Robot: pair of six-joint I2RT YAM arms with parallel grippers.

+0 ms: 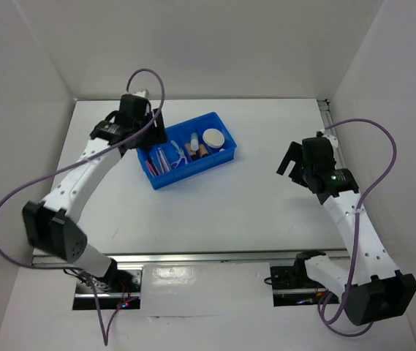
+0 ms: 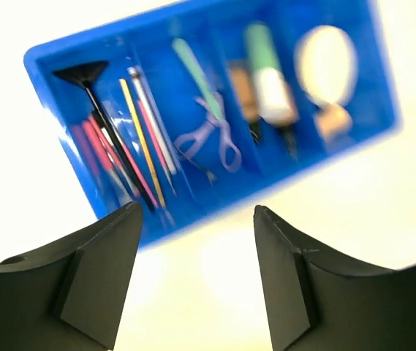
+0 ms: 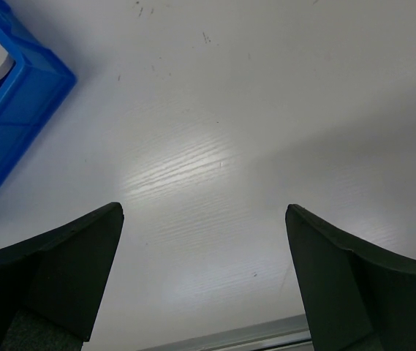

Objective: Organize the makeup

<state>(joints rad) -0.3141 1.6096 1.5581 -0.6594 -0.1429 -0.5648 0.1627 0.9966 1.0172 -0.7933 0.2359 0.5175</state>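
Bin (image 1: 194, 171): one, four compartments counted. Compact (image 1: 213, 137): one. Sponge (image 2: 333, 121): one. Tube (image 2: 270, 73): one seen. Brown brushes (image 2: 244, 95): two. Black brush (image 2: 83, 73): one. Pink pencils (image 2: 94, 146): at least two; blur hid exact count. Yellow pencil (image 2: 138, 128): one. White pencil (image 2: 153, 117): one. Lilac scissors (image 2: 218, 135): one pair. Green-handled tool (image 2: 193, 69): one. Arms (image 1: 83, 175): two.

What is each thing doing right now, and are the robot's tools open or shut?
Bin, upright on the table, filled.
Compact, lying in the bin's end compartment.
Pencils, lying in the other end compartment.
Black brush, lying among the pencils.
Left tool, open, empty, near the bin.
Right tool, open, empty, over bare table.
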